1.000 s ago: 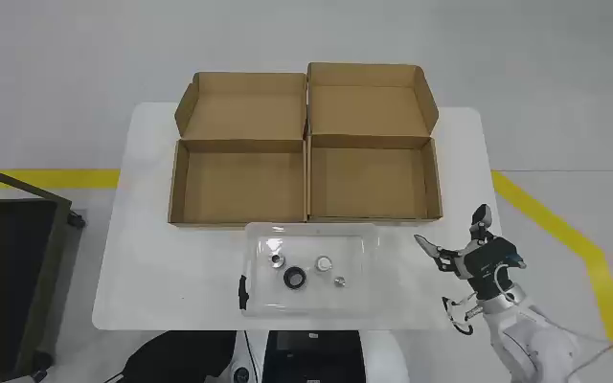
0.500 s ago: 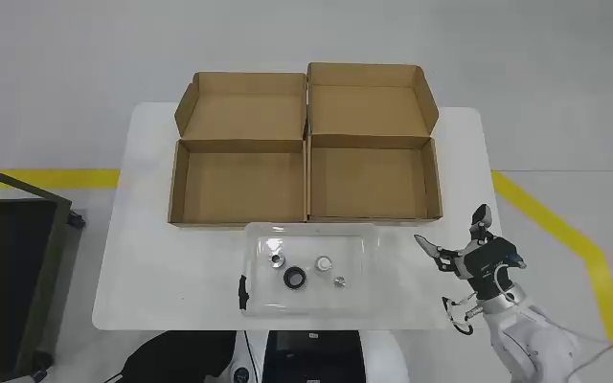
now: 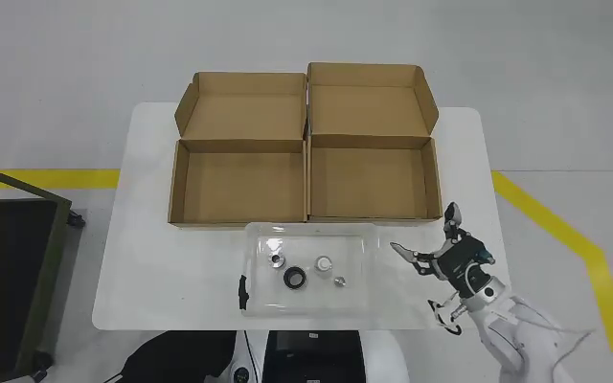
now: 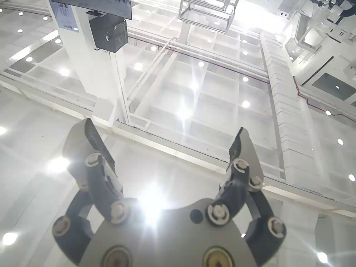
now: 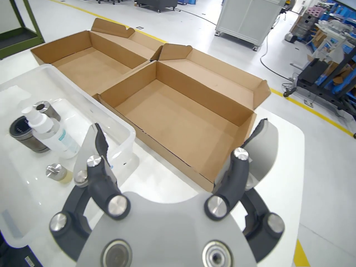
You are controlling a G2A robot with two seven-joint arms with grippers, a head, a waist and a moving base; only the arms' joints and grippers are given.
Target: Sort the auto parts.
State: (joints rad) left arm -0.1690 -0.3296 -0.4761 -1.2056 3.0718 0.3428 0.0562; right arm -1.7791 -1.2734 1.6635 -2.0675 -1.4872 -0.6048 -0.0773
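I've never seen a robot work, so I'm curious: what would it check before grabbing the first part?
1. Right gripper open and empty: ok.
2. Right gripper above the clear tray: not ok, it is beside the tray.
3. Black bearing, steel sleeve and spray bottle uncovered in the tray: ok.
4. Two cardboard boxes open and empty: ok.
5. Left gripper open and empty: ok.

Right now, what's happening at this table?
Sorting has not started. The right gripper hovers open, holding nothing, beside the clear tray. The tray holds a black bearing, a metal sleeve, a small spray bottle and a small metal fitting. Behind it sit the first cardboard box and the second cardboard box, both open. The left gripper is open, pointed at the ceiling.
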